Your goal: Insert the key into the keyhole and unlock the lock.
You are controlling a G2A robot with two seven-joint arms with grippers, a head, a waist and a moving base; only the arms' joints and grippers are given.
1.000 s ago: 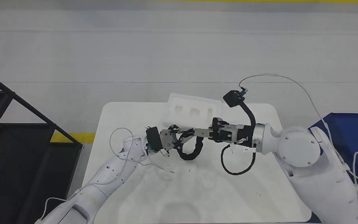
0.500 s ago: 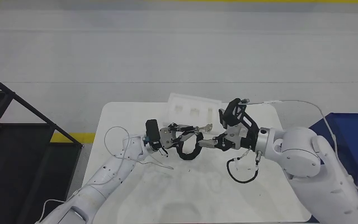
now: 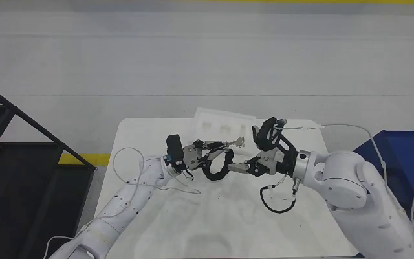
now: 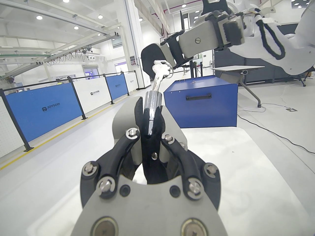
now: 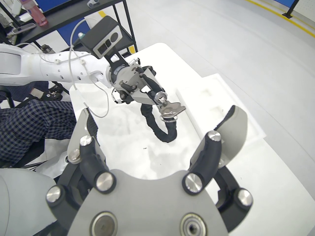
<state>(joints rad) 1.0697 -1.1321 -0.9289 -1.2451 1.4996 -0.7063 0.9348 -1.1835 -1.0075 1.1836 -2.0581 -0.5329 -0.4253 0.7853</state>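
Silver: one lock [image 4: 152,114], one key [image 4: 160,71]

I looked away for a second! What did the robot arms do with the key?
The right gripper was already open; it opened a little wider and stayed close to the key. The left gripper stayed shut on the lock, hardly moving, and the key stayed in the keyhole.

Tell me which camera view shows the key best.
The right wrist view: the key sits side-on, unobstructed, in the lock. The left wrist view shows it foreshortened; the top view, tiny.
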